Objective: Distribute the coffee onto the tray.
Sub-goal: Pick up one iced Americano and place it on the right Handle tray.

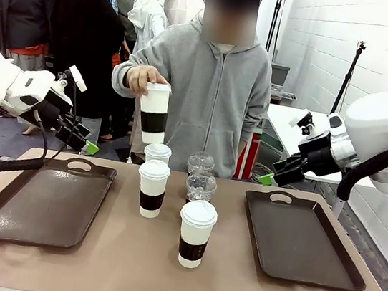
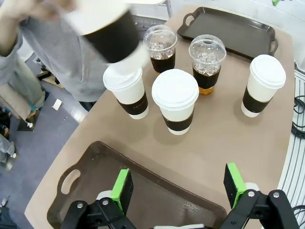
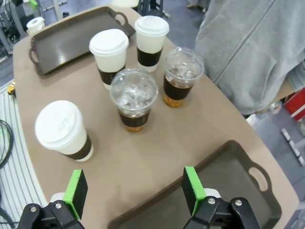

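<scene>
**Tool state.** The left gripper [image 2: 178,188] has its jaws apart and holds nothing. The right gripper [image 3: 135,191] is likewise spread and empty.

**Location of the load.** The left tray [image 2: 83,164] lies directly beneath the left gripper, and the right tray [image 3: 228,174] lies beneath the right gripper. Both trays are bare. The cups stand on the table [image 1: 162,268] ahead of each gripper, between the two trays. One further cup [image 1: 154,114] is held by a person's hand [image 1: 144,78] above the group, beyond the reach line of both grippers.

**Count.**
- Paper cups [image 2: 175,102]: four, three standing and one in the hand.
- Clear cups [image 3: 134,98]: two, side by side.
- Trays: two.

**Handling (judgement).**
- Paper cups are probably thin-walled and crush under hard squeeze. If filled, they are top-heavy. Take hold on the brown sleeve at mid-height, never on the lid.
- Clear cups are likely slick, flexible plastic carrying liquid and ice. Take hold on the body below the dome lid, with light force, and keep them upright.
</scene>
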